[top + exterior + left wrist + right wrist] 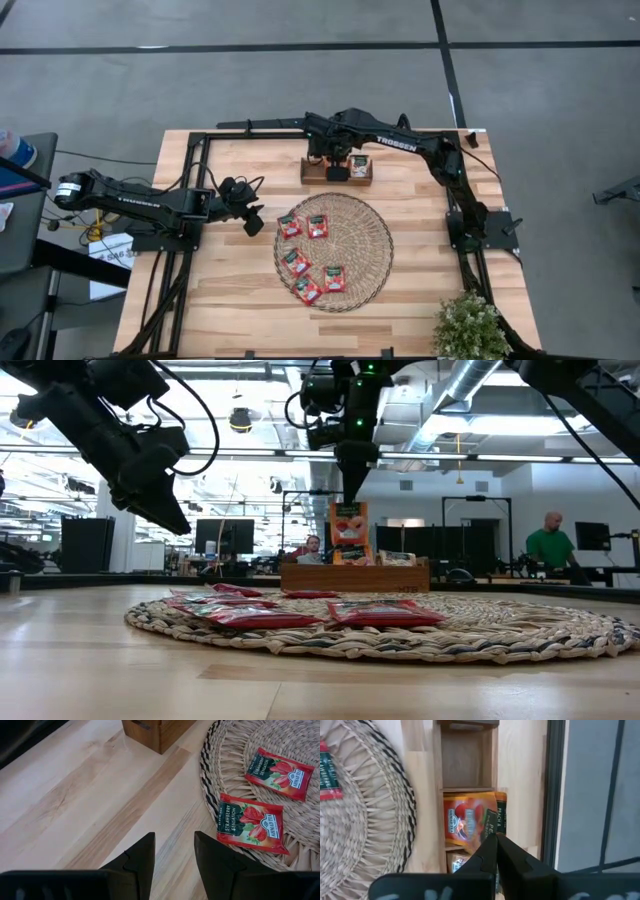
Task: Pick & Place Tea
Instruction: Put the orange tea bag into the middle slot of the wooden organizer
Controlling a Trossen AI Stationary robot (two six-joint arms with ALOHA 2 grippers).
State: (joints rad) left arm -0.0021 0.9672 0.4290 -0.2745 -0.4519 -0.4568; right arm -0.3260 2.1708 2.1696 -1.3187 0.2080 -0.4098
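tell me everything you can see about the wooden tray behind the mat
The wooden tray is a low brown box of stained-looking wood, split by thin walls into three compartments in a row. It sits flat on the table just beyond the woven mat, apart from its rim. One end compartment is empty, the middle one holds an orange tea sachet standing on edge, and the other end holds another sachet. The right gripper, shut, pinches the orange sachet's upper edge.

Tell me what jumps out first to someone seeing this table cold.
The round woven straw mat at the table's centre, with five red square tea sachets scattered on it. Behind it, the right gripper, fingers shut on an upright orange tea sachet, hangs over the brown wooden three-compartment tray. The left gripper hovers empty, fingers apart, beside the mat's left edge.
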